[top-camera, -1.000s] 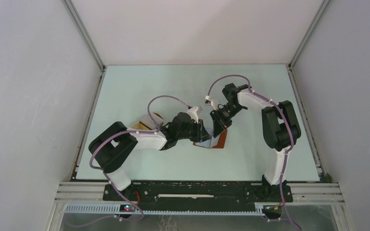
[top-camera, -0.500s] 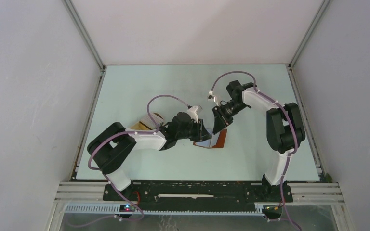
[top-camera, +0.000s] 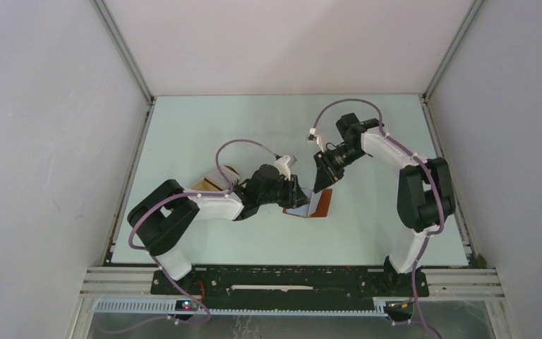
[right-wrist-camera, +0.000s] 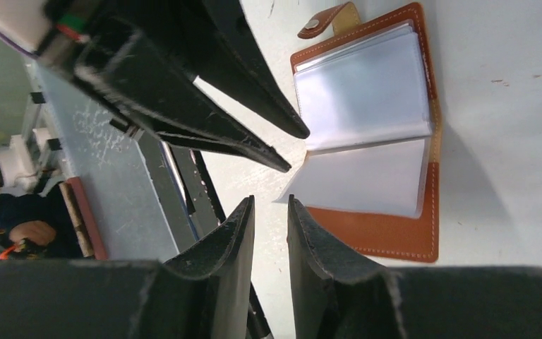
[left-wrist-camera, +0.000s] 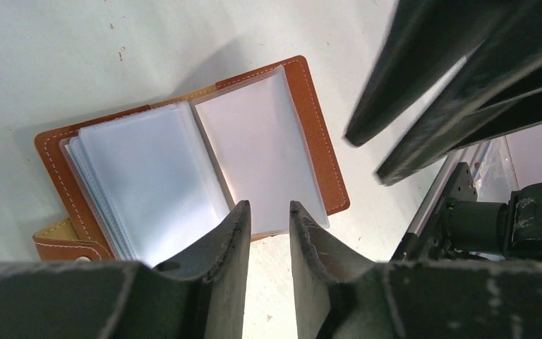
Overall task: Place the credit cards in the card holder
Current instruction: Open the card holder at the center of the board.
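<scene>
The card holder (top-camera: 322, 204) lies open and flat on the pale table, brown leather outside with clear white sleeves inside and nothing visible in them. In the left wrist view the card holder (left-wrist-camera: 315, 116) spreads just beyond my left gripper (left-wrist-camera: 268, 206), which stands slightly open and empty over the sleeves' near edge. My right gripper (right-wrist-camera: 269, 201) hovers beside the card holder (right-wrist-camera: 395, 236), its jaws a narrow gap apart, holding nothing. The strap tab (right-wrist-camera: 322, 22) points left. From above, the left gripper (top-camera: 298, 194) and right gripper (top-camera: 319, 186) meet tip to tip above the holder. The credit cards are partly in view in the tan tray at the left.
A tan tray (top-camera: 215, 180) sits left of the holder, mostly hidden under my left arm (top-camera: 212, 201). White walls close in the table on three sides. A metal rail (top-camera: 289, 272) runs along the near edge.
The right arm has swung its elbow outward to the right, and its gripper has drawn slightly back and up from the holder. The left arm and the holder have not moved.
</scene>
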Robot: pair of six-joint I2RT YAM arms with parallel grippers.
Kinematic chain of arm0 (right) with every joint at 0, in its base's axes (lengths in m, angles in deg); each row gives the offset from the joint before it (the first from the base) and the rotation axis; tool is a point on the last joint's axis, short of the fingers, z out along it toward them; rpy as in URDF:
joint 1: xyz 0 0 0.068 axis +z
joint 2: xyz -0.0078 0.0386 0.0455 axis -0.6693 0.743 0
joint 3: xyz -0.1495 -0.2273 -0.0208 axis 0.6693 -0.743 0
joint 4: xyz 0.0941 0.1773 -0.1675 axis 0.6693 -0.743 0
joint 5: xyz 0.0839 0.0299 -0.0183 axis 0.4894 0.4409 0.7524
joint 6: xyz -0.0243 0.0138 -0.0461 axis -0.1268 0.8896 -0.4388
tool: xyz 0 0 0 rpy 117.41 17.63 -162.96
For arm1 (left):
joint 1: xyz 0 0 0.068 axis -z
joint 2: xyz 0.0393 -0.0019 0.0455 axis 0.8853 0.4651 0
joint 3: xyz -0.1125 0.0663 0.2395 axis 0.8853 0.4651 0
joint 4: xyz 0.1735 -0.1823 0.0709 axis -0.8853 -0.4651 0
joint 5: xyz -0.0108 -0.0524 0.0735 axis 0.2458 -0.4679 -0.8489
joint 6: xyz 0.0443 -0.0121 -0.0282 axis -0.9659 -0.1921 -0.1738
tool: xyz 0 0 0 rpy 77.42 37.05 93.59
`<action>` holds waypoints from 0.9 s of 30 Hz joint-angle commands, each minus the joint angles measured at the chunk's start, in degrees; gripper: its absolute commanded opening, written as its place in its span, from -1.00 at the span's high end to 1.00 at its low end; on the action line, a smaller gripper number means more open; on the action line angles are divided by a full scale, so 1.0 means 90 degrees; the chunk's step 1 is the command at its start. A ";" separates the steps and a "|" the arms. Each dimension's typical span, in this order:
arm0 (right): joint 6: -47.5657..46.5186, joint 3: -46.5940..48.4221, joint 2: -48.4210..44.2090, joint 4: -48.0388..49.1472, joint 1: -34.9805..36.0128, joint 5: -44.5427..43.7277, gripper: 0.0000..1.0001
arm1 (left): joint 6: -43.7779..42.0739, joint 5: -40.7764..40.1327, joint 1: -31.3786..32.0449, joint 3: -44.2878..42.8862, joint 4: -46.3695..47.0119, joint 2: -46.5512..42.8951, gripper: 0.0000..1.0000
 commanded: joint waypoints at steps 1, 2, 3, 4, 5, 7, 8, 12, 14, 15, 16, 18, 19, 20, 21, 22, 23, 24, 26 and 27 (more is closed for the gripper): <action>-0.0090 0.0070 -0.1163 0.0171 -0.0060 -0.0224 0.35 | -0.0284 0.0093 0.0036 -0.0076 0.0047 -0.0340 0.36; -0.0049 0.0068 -0.1412 0.0243 -0.0066 -0.0335 0.34 | -0.0330 0.0079 0.0034 -0.0082 0.0033 -0.0360 0.36; 0.0013 0.0065 -0.1675 0.0447 -0.0071 -0.0458 0.33 | -0.0366 0.0067 0.0034 -0.0090 0.0018 -0.0373 0.36; 0.0087 0.0052 -0.1975 0.0635 -0.0077 -0.0579 0.32 | -0.0417 0.0046 0.0029 -0.0096 0.0002 -0.0395 0.36; 0.0163 0.0026 -0.2258 0.0880 -0.0083 -0.0747 0.29 | -0.0466 0.0009 0.0028 -0.0104 -0.0016 -0.0411 0.36; 0.0350 -0.0034 -0.2875 0.1426 -0.0086 -0.1084 0.01 | -0.0566 -0.0056 0.0023 -0.0116 -0.0014 -0.0446 0.36; 0.0481 -0.0087 -0.3131 0.1737 -0.0099 -0.1215 -0.26 | -0.0609 -0.0103 0.0020 -0.0106 -0.0021 -0.0488 0.36; 0.0996 -0.0276 -0.3400 0.2127 -0.0106 -0.0545 -0.99 | -0.0858 -0.0459 0.0019 -0.0051 -0.0029 -0.0757 0.35; 0.1009 -0.0284 -0.3092 0.1905 -0.0114 0.0188 -0.99 | -0.1026 -0.0661 -0.0001 -0.0048 -0.0083 -0.0924 0.34; 0.0871 -0.0302 -0.2953 0.1753 -0.0115 0.0391 -0.99 | -0.1105 -0.0753 -0.0010 -0.0048 -0.0089 -0.1012 0.34; 0.0833 -0.0373 -0.2863 0.1716 -0.0127 0.0469 -0.99 | -0.1177 -0.0850 -0.0012 -0.0035 -0.0087 -0.1129 0.33; 0.1005 -0.0665 -0.2744 0.1987 -0.0188 0.0682 -0.96 | -0.1317 -0.1045 -0.0021 -0.0006 -0.0087 -0.1298 0.33; 0.1086 -0.0792 -0.2668 0.2117 -0.0180 0.0771 -0.93 | -0.1395 -0.1187 -0.0038 0.0020 -0.0091 -0.1406 0.34; 0.1108 -0.0834 -0.2568 0.2118 -0.0162 0.0819 -0.89 | -0.1457 -0.1331 -0.0047 0.0067 -0.0107 -0.1543 0.34; 0.1158 -0.0840 -0.2468 0.2125 -0.0139 0.0821 -0.85 | -0.1545 -0.1510 -0.0051 0.0141 -0.0141 -0.1744 0.34; 0.1188 -0.0838 -0.2392 0.2137 -0.0135 0.0809 -0.84 | -0.1643 -0.1843 -0.0054 0.0223 -0.0199 -0.1987 0.35; 0.1193 -0.0840 -0.2326 0.2150 -0.0124 0.0794 -0.82 | -0.1768 -0.2113 -0.0054 0.0293 -0.0326 -0.2251 0.34; 0.1185 -0.0840 -0.2307 0.2149 -0.0104 0.0723 -0.82 | -0.1952 -0.2409 -0.0053 0.0362 -0.0491 -0.2561 0.34; 0.1126 -0.0841 -0.2264 0.2149 -0.0046 0.0506 -0.79 | -0.2233 -0.3050 -0.0067 0.0451 -0.0954 -0.3147 0.31; 0.1089 -0.0841 -0.2245 0.2151 -0.0025 0.0404 -0.78 | -0.2295 -0.3404 -0.0075 0.0484 -0.1178 -0.3425 0.25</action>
